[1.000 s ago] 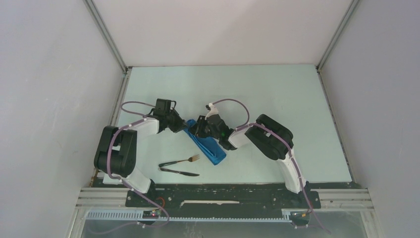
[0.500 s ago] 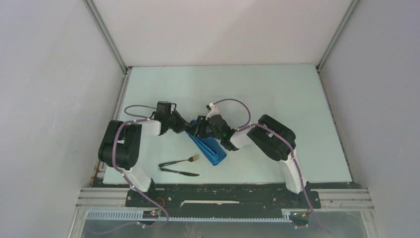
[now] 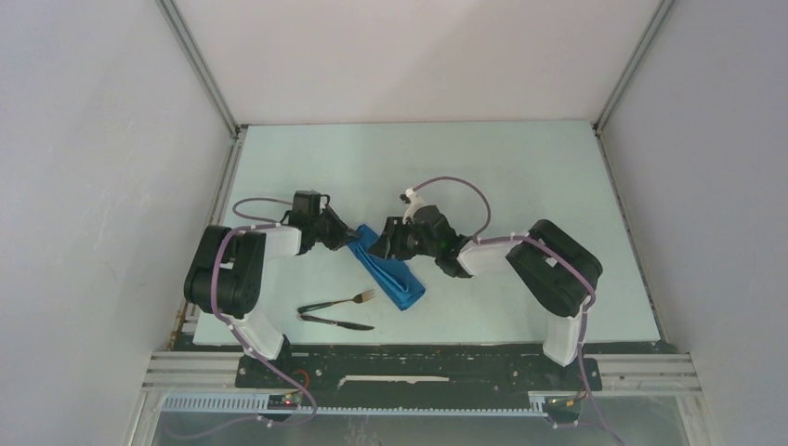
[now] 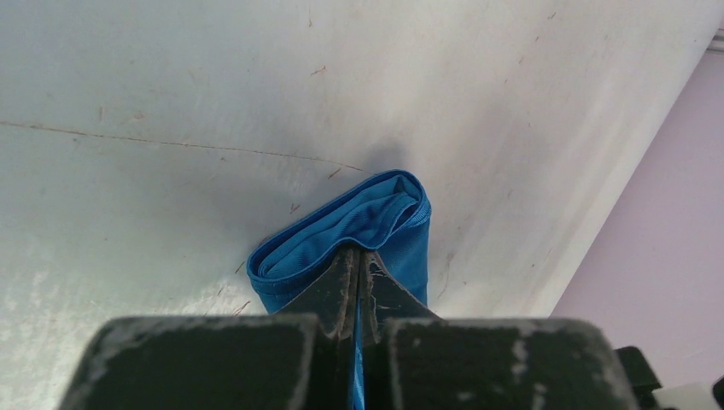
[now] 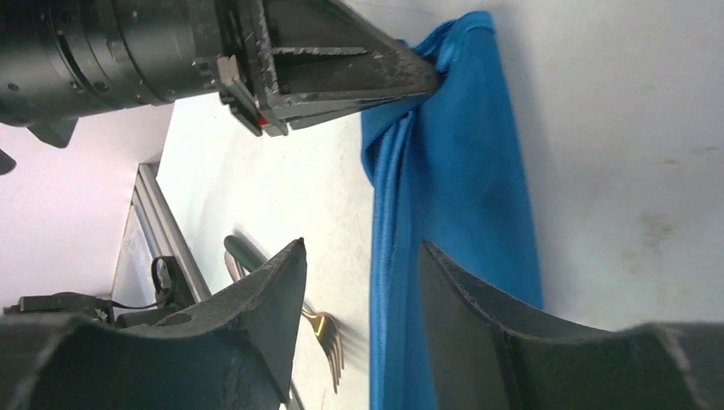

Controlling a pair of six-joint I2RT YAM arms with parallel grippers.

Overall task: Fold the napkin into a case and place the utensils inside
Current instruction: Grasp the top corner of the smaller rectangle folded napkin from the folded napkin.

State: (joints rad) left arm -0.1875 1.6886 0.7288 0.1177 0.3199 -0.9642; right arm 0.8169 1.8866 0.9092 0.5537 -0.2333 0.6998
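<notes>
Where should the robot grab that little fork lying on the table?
Probably the fork by its shaft just behind the tines, coming straight down from above with jaws across it. It lies flat and slim, and its handle end nearly meets the knife, so the tine end offers more room.

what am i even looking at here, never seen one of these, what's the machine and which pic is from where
These are two robot arms bolted to a pale table; each ends in a two-finger pincer. The wide picture looks down from above; the other two come from cameras on each wrist. On the table lie a bright blue cloth napkin, folded into a long narrow strip, a small metal fork with a dark handle and a slim dark knife. The left pincer is shut on the strip's far end. The right pincer is open, over the napkin, holding nothing.
</notes>
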